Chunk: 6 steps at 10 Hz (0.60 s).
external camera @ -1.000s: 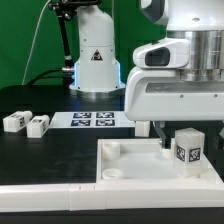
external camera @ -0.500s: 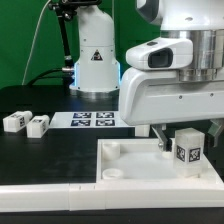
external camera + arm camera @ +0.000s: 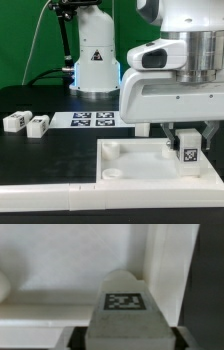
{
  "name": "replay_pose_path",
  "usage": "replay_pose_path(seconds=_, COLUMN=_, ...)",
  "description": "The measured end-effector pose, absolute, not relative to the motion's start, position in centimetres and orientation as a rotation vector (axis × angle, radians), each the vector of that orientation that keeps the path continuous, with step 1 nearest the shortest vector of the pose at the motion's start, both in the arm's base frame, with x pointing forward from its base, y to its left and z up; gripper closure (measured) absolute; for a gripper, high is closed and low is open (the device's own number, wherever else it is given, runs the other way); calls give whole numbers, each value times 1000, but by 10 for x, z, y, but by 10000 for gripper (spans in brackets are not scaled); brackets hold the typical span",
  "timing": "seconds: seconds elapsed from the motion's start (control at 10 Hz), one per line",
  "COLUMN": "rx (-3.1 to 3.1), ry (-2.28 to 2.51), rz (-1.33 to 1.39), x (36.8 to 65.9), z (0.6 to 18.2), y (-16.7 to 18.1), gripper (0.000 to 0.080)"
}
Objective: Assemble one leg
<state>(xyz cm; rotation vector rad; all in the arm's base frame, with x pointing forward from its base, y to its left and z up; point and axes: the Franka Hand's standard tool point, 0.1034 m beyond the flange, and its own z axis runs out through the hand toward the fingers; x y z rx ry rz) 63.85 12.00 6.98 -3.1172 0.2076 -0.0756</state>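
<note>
My gripper (image 3: pixel 186 152) is shut on a leg (image 3: pixel 189 150), a stubby white block with a black-and-white tag facing the camera. It holds the leg upright over the right part of the large white panel (image 3: pixel 130 160). I cannot tell whether the leg's lower end touches the panel. In the wrist view the leg (image 3: pixel 125 303) fills the middle, held between my gripper's (image 3: pixel 128 339) dark fingers (image 3: pixel 78 339), with the panel (image 3: pixel 60 269) beneath. Two more legs (image 3: pixel 14 122) (image 3: pixel 38 125) lie on the black table at the exterior view's left.
The marker board (image 3: pixel 92 119) lies flat behind the panel. The robot's white base (image 3: pixel 95 55) stands at the back. A round socket (image 3: pixel 112 148) shows at the panel's far left corner, another (image 3: pixel 113 172) nearer the front.
The arm has shifted slightly to the exterior view's left and closed its gripper on the leg. The leg still sits at the same height over the panel.
</note>
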Motion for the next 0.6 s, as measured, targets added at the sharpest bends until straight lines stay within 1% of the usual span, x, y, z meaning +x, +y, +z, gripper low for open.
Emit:
replay_pose_path(seconds=0.3, rx=-2958, ry=963, rz=-62, x=638, z=68, y=120, gripper=508)
replay_pose_path(seconds=0.4, rx=-2878, ry=1166, rz=-56, x=638, z=68, y=120, gripper=508)
replay_pose_path(seconds=0.6, rx=-2745, ry=1425, rz=-39, x=638, z=68, y=119, gripper=508)
